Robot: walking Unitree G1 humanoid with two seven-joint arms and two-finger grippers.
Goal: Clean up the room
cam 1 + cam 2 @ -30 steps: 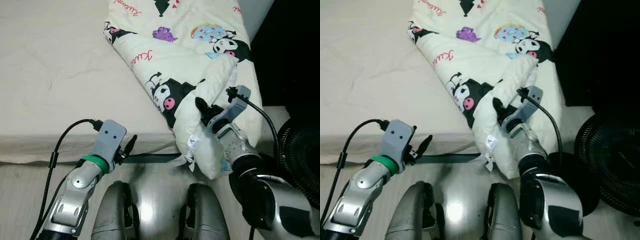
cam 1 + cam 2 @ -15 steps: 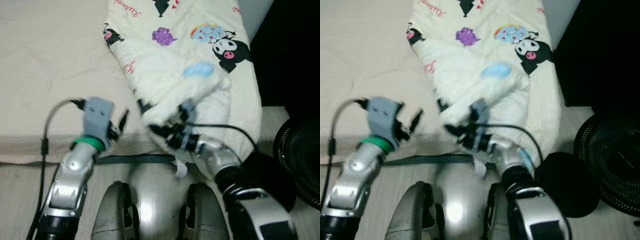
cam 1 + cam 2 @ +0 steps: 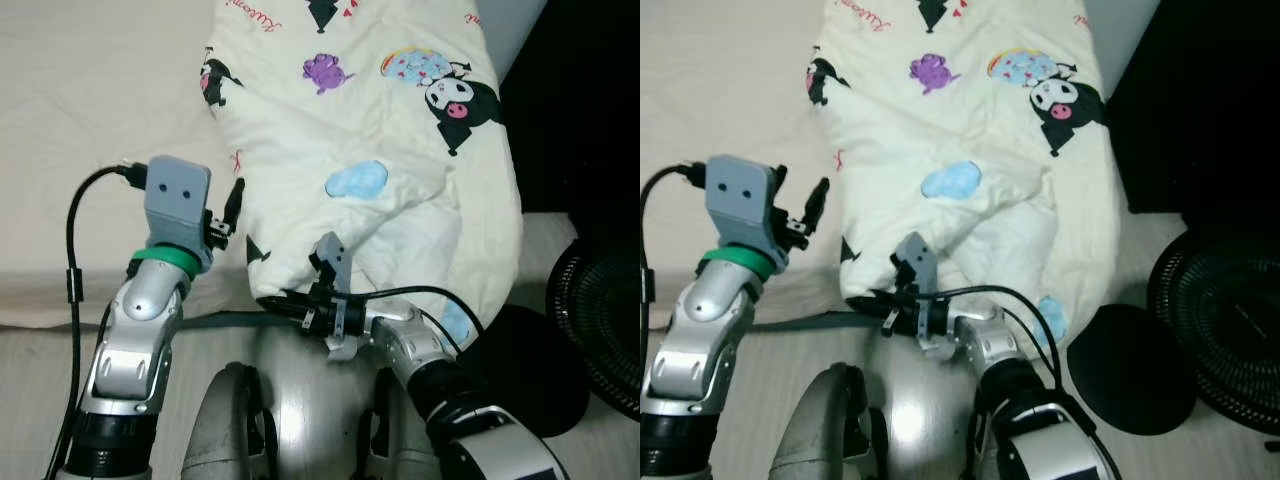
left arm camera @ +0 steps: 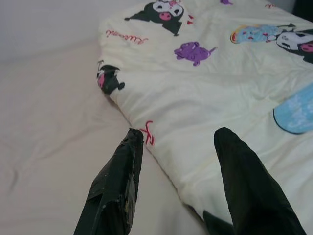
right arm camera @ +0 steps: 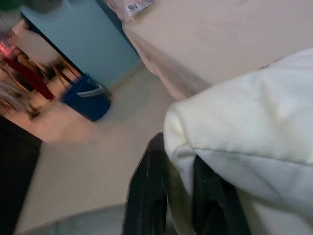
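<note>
Blanket [image 3: 370, 140] lay on bed [image 3: 90, 120], hem overhanging at 6 o'clock | right gripper [image 3: 272, 301] pinched that hem — probably to drag it flat | left gripper [image 3: 234, 200] fingers spread, hovering at blanket's 9 o'clock edge — ready to help

Blanket [image 3: 370, 130] lies on bed [image 3: 90, 120], fan [image 3: 600, 320] apparently on the floor right

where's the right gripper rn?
In the head views the right gripper is low at centre, at the near edge of the bed, shut on the lower corner of the cartoon-print blanket, with the left gripper just up and to its left.
</note>
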